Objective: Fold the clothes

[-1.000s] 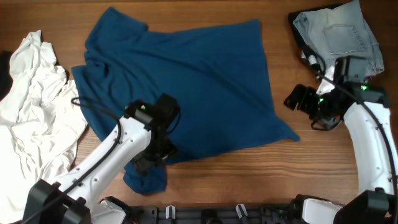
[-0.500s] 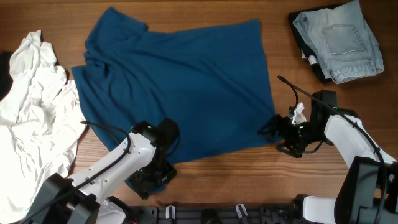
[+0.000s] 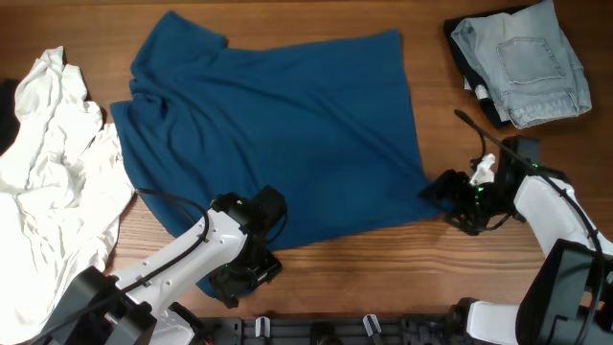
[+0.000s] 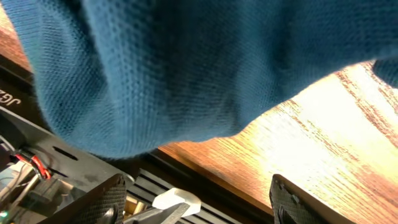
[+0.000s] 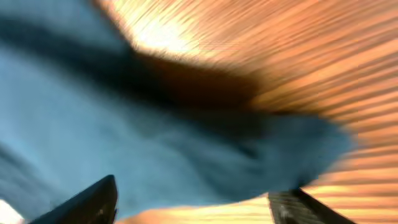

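— Left gripper?
— Fingers parted, holding nothing; the blue shirt fills the upper part of its wrist view.
— Right gripper?
— Parted too, at the shirt's lower-right corner. The shirt lies spread across the overhead centre.

White arm shells, black joints and jaws, thin black looping cables

Blue shirt; white garment; light-blue denim jeans; brown wood-grain table.
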You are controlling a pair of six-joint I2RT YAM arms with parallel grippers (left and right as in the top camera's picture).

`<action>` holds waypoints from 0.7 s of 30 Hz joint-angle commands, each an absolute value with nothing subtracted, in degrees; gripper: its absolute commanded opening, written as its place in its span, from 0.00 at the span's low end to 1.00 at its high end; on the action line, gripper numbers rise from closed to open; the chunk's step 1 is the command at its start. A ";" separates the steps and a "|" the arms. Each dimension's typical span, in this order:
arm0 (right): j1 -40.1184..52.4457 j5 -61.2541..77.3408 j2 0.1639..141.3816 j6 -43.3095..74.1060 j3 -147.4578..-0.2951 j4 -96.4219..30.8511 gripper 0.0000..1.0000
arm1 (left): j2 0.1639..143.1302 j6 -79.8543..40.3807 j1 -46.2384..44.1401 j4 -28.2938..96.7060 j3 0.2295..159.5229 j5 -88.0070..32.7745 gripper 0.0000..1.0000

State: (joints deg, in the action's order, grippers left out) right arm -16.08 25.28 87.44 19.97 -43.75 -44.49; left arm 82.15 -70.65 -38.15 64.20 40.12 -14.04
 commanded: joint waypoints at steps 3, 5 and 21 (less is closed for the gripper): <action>-15.92 10.68 87.74 23.20 -48.12 -46.02 0.79 | 81.32 -71.59 -38.41 64.25 39.57 -14.76 0.75; -15.94 10.28 87.74 23.77 -48.12 -46.11 0.75 | 81.32 -71.59 -38.41 64.25 39.57 -14.74 0.75; -4.89 13.28 92.79 26.96 -45.34 -41.34 0.78 | 81.32 -71.22 -38.39 64.45 39.09 -12.29 0.90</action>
